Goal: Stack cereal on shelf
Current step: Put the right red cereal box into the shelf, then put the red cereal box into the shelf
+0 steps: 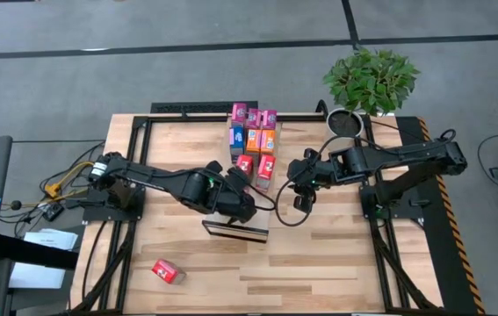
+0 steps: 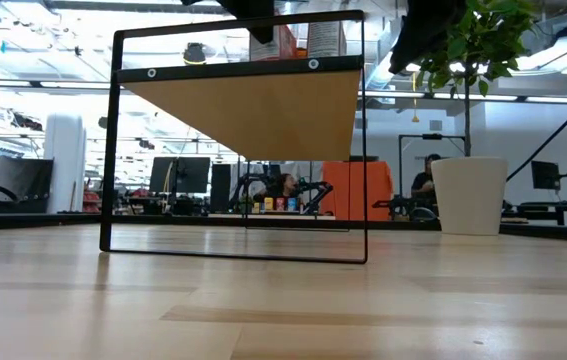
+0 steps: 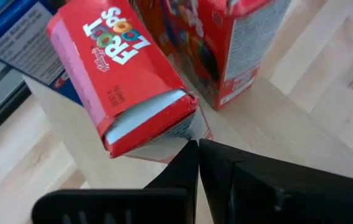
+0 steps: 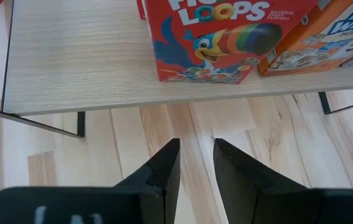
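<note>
where legible, "froot loops" box [image 3: 126,81]

I see the cereal boxes [image 1: 253,140] clustered on the shelf [image 1: 277,149] at the table's far middle. One stray box [image 1: 168,272] lies on the table [image 1: 336,254] near-left, and a potted plant [image 1: 371,79] stands far-right.

Eight cereal boxes [image 1: 253,140] on one shelf [image 1: 250,130]; one red cereal box [image 1: 168,271] near the counter's [image 1: 336,254] front-left corner; two arms; one potted plant [image 1: 370,81].
</note>
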Action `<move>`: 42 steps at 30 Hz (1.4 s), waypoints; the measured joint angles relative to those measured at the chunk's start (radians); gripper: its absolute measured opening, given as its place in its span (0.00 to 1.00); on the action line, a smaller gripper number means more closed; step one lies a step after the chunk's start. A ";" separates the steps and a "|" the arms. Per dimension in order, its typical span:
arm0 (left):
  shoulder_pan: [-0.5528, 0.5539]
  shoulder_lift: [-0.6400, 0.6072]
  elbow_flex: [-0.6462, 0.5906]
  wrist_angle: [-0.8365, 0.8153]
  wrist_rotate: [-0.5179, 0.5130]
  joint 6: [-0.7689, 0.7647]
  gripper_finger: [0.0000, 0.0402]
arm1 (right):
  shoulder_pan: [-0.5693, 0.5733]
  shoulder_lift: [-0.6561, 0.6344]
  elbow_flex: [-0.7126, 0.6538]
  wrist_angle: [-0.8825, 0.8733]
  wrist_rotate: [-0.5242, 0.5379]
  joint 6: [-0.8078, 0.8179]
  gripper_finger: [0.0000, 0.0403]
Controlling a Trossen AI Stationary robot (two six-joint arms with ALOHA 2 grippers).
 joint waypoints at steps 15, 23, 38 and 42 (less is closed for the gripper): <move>-0.020 -0.035 0.000 -0.069 0.164 0.074 0.02 | 0.000 0.000 0.000 -0.001 0.000 0.000 0.30; -0.132 -0.126 0.001 -0.350 0.492 0.316 0.23 | 0.000 0.000 0.000 0.000 0.000 -0.023 0.30; -0.459 -0.116 0.000 -0.347 0.496 0.300 0.84 | -0.002 0.000 0.000 0.006 0.000 -0.025 0.31; -0.517 -0.119 -0.045 -0.315 0.505 0.247 0.84 | -0.002 0.000 0.000 0.034 0.001 -0.025 0.31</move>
